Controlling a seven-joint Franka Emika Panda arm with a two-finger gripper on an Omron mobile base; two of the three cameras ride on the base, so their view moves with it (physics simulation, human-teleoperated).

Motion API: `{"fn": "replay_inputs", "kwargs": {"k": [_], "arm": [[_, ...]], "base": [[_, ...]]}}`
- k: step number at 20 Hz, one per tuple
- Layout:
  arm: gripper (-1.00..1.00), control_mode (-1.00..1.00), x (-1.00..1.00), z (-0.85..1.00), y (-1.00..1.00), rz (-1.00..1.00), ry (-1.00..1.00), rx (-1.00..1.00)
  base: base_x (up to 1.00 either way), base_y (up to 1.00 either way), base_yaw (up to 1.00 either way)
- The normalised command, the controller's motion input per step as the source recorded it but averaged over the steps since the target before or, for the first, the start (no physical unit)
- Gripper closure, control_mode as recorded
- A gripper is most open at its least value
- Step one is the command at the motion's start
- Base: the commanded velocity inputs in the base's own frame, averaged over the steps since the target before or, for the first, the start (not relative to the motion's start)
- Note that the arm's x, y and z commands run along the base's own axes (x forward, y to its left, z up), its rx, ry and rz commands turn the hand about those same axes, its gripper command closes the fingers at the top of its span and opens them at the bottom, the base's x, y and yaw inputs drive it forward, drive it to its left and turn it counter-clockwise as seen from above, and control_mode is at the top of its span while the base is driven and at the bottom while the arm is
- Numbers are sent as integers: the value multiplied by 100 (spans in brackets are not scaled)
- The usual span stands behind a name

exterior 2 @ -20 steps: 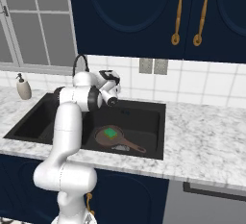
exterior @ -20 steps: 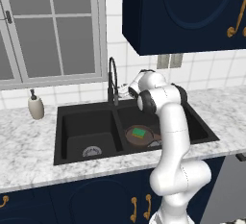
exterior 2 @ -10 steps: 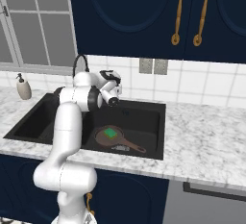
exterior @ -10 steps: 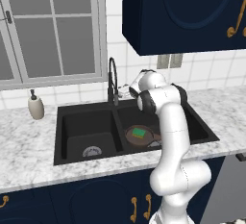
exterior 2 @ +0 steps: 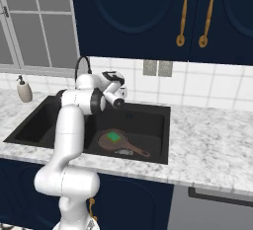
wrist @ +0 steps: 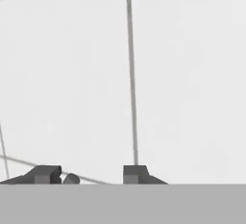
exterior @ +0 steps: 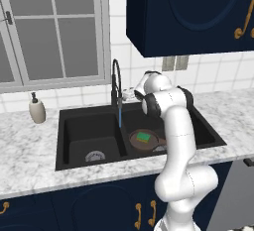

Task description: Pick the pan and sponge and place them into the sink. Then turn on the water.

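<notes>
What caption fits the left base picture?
Water runs from the faucet into the sink; sponge sits in the pan.

Your marble bench (exterior: pixel 30 148) holds the black sink (exterior: pixel 89 126) mid-bench and a soap bottle (exterior: pixel 36 110) near its back edge.

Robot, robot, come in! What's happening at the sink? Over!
Gripper open, up by the faucet. Pan in the sink, sponge on the pan. Water running. Nothing in the way.
</notes>
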Motion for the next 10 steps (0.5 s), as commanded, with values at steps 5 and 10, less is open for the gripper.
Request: {"fn": "replay_inputs", "kwargs": {"k": [5, 10], "arm": [[100, -100, -76, -70, -100, 7, -2, 12], [100, -100, -97, -16, -100, 10, -7, 39]], "base": [[0, 0, 0], [0, 0, 0]]}}
